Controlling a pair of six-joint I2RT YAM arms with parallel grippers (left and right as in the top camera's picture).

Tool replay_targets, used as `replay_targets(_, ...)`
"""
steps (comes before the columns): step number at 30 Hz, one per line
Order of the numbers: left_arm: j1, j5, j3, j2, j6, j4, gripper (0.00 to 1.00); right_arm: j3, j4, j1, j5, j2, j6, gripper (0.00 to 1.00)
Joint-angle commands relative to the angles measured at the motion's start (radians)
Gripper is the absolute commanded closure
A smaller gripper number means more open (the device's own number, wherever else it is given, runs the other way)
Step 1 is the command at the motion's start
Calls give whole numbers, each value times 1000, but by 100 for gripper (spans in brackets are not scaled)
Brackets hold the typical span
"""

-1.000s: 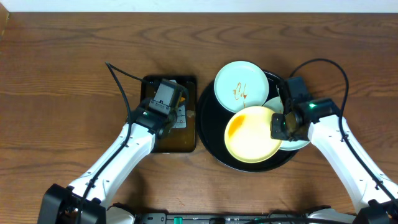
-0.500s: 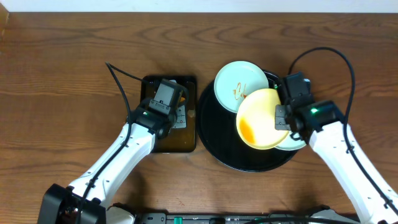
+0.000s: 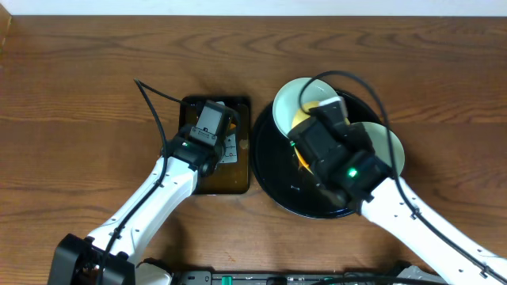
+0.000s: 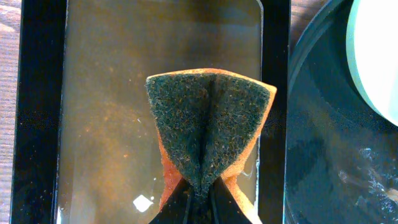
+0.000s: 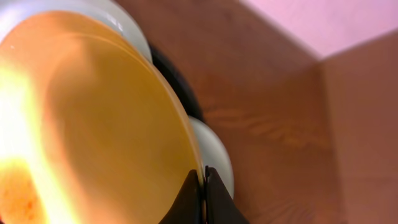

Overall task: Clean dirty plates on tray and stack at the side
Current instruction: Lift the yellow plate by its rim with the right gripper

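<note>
My right gripper (image 5: 204, 186) is shut on the rim of the pale yellow plate (image 5: 93, 124) and holds it tilted up on edge above the black tray (image 3: 273, 186). Orange sauce shows at the plate's lower left. In the overhead view the right arm covers most of the yellow plate (image 3: 303, 120). One mint-green plate (image 3: 287, 103) lies at the tray's back, another (image 3: 394, 150) at its right edge. My left gripper (image 4: 200, 200) is shut on a folded orange sponge with a dark scouring face (image 4: 208, 118), over the rectangular pan.
The rectangular dark pan (image 3: 238, 184) holds brownish water and stands just left of the tray, rims nearly touching. Brown wood tabletop (image 3: 87, 87) stretches to the left, back and right. A black cable (image 3: 154, 99) loops left of the pan and over its back left corner to the left gripper.
My right gripper has lifted the yellow plate off the tray and tilted it on edge, and the arm has swung left over the tray's middle. The left arm and sponge have not moved.
</note>
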Motion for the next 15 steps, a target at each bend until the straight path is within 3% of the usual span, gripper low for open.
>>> replay_targets(1,3,-17,-10,0,13,0,92,22,43,44,158,-15,-138,99)
replay_targets(15,3,-17,-10,0,13,1,92,22,79,65,187,-15,-215,99)
